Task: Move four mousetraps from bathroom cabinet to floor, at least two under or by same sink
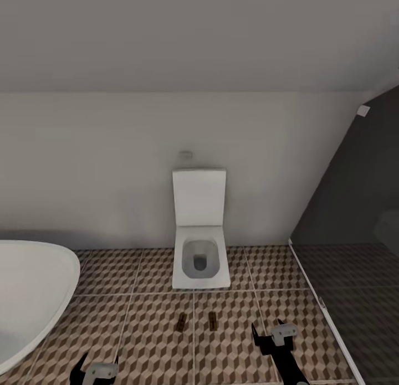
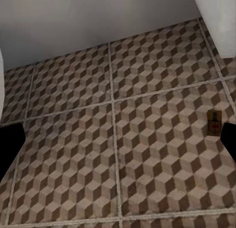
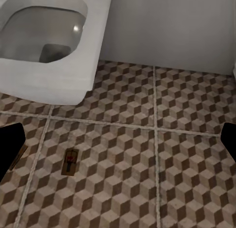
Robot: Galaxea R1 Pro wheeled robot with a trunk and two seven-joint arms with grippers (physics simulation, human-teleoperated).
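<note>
Two mousetraps (image 1: 182, 321) (image 1: 212, 321) lay side by side on the floor (image 1: 144, 329), lower centre, long axes pointing toward the toilet (image 1: 200, 246). Both grippers' (image 1: 94, 372) (image 1: 271, 334) fingers stood spread, empty.

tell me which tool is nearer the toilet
Right. The right tool hangs over the floor tiles just off the toilet's front right corner; the left tool is lower and farther off, near the bathtub.

Two mousetraps (image 1: 182, 322) (image 1: 213, 321) lie flat, side by side, on the cube-patterned bathroom floor (image 1: 144, 340).
</note>
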